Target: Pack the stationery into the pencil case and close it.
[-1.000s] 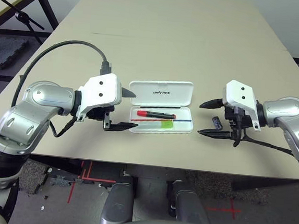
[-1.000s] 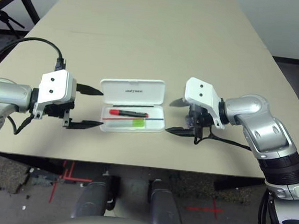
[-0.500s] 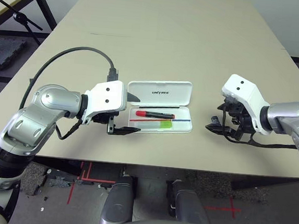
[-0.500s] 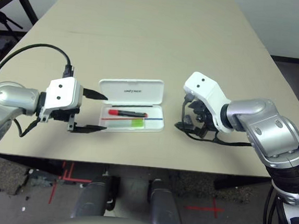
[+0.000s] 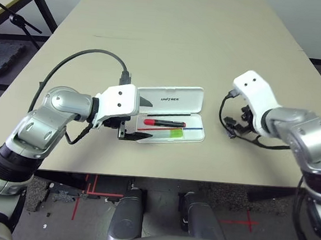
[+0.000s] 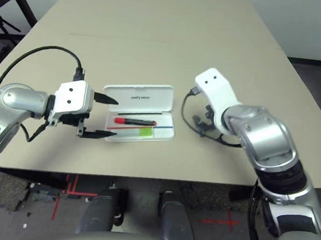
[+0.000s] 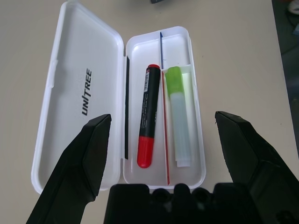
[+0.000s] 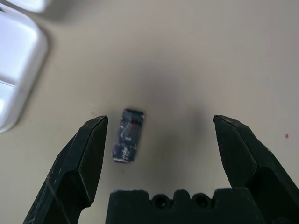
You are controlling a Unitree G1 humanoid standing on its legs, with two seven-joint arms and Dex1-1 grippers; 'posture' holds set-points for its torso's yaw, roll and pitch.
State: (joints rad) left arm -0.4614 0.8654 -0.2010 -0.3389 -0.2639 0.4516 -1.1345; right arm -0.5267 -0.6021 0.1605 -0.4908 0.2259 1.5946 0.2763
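Pencil case lies open near the table front edge, with red marker and highlighter inside. Small dark block rests on the table at 3 o'clock of the case (between the right gripper fingers, untouched). Left gripper waits wide open and empty at 9 o'clock

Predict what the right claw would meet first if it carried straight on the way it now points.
Probably the small dark block lying on the table between the open right claw fingers, just nearer one finger; depth is unclear.
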